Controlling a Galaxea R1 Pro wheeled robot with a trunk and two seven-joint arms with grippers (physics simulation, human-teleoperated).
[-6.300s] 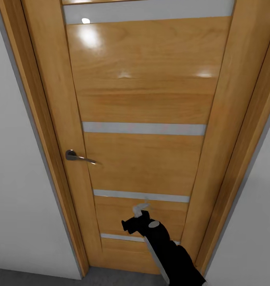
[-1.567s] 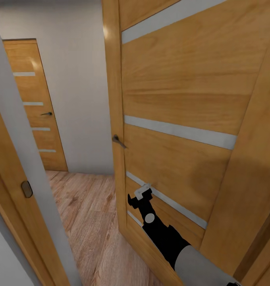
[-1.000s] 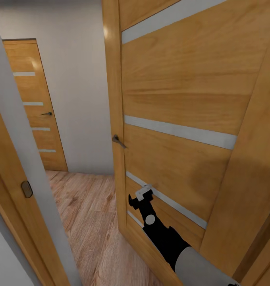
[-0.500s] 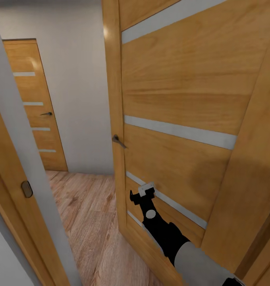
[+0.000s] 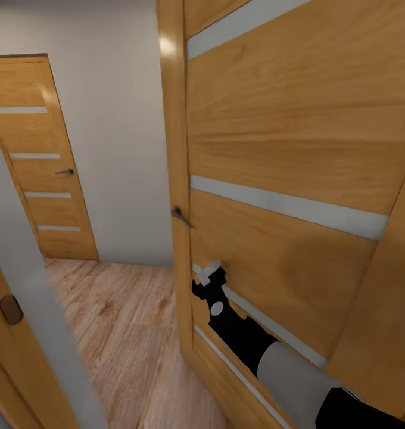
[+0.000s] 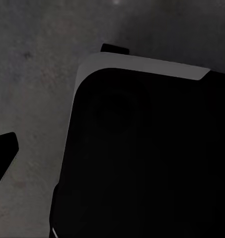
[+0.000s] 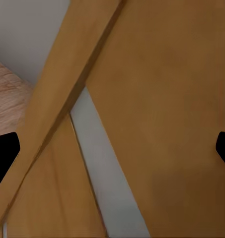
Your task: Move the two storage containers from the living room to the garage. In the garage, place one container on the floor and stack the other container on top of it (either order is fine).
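The two storage containers are out of view. My right gripper (image 5: 209,273) is stretched out against the lower part of an open wooden door (image 5: 286,149) with pale stripes, just below its metal handle (image 5: 180,215). In the right wrist view its fingertips (image 7: 4,153) stand far apart with the door panel close in front; the gripper (image 7: 112,153) is open and empty. The left wrist view looks down past a dark part of my own body (image 6: 142,158) at dark grey concrete floor (image 6: 37,74); one left fingertip (image 6: 3,151) sits at the picture's edge, spread wide.
Through the gap lies a hallway with a light wood-plank floor (image 5: 119,333), a white wall (image 5: 119,149) and a second, closed striped door (image 5: 39,161). The door frame (image 5: 24,333) with its latch plate stands close on my left, so the opening is narrow.
The door was shut 6.3 s ago and now stands open. Over the last half second the head view shifted forward, and my right gripper rose slightly against the door.
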